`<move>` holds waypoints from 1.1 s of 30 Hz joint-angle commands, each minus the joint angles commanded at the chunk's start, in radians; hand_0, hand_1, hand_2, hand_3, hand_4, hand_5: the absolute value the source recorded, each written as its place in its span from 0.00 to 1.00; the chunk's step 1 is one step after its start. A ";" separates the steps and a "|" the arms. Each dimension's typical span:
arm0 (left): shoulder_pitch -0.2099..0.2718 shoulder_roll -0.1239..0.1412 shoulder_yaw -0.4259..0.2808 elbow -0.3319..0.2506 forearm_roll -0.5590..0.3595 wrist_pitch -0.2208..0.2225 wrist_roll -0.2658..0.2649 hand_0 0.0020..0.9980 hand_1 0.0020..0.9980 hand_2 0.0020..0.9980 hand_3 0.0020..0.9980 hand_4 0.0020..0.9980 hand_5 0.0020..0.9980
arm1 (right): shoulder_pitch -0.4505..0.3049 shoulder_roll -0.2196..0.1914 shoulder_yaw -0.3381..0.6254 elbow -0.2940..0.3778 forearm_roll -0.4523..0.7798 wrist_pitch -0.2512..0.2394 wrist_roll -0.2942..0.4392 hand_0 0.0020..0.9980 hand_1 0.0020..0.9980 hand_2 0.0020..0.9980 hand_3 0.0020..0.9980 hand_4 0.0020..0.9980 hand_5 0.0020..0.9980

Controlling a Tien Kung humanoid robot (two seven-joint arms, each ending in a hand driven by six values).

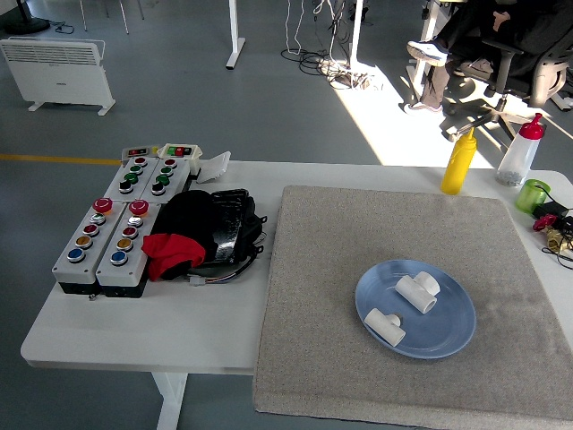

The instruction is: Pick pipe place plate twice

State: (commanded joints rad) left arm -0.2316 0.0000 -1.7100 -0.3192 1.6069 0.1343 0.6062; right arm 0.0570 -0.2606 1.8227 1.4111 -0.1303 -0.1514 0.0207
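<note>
1. Neither robot hand is in sight from up here, so whether either one is released, clenched or grasping something I cannot tell.

2. The blue plate (pixel 445 333) sits on the grey felt mat (pixel 358 242), toward four o'clock from the mat's middle.

3. Two white pipe tee fittings already lie in it: one tee (pixel 417 292) at the plate's twelve o'clock, the other tee (pixel 384 325) at its eight o'clock. They lie close together but apart.

4. With both pipes on the plate, I judge that the two pick-and-place rounds are done. No loose pipe shows anywhere else on the bench (pixel 134 331).

5. If that is right, the next move calls for nothing more than keeping the arms clear. If another round is wanted, someone has to set the tees back on the mat first.

6. At the bench's nine o'clock side stand two grey button boxes (pixel 103 246) with coloured pushbuttons, and two smaller ones behind them.

7. Just beside the boxes, toward three o'clock, lies a black and red bundle (pixel 201 235) with cables; I cannot tell what it is.

8. Along the far edge, at one to two o'clock, stand a yellow squeeze bottle (pixel 459 162), a clear bottle with a red cap (pixel 520 152) and a green cup (pixel 533 193).

9. A seated person's legs (pixel 439 54) show beyond the bench, well away from the work.
</note>
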 joint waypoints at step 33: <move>0.005 0.000 -0.021 -0.005 0.038 -0.010 0.006 0.68 0.67 0.69 0.63 0.33 1.00 | -0.052 0.011 0.007 0.004 -0.031 0.006 -0.016 0.68 0.60 0.62 0.63 0.48 0.45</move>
State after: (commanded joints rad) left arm -0.2263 0.0000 -1.7307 -0.3237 1.6445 0.1245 0.6123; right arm 0.0055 -0.2492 1.8295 1.4152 -0.1609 -0.1449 0.0043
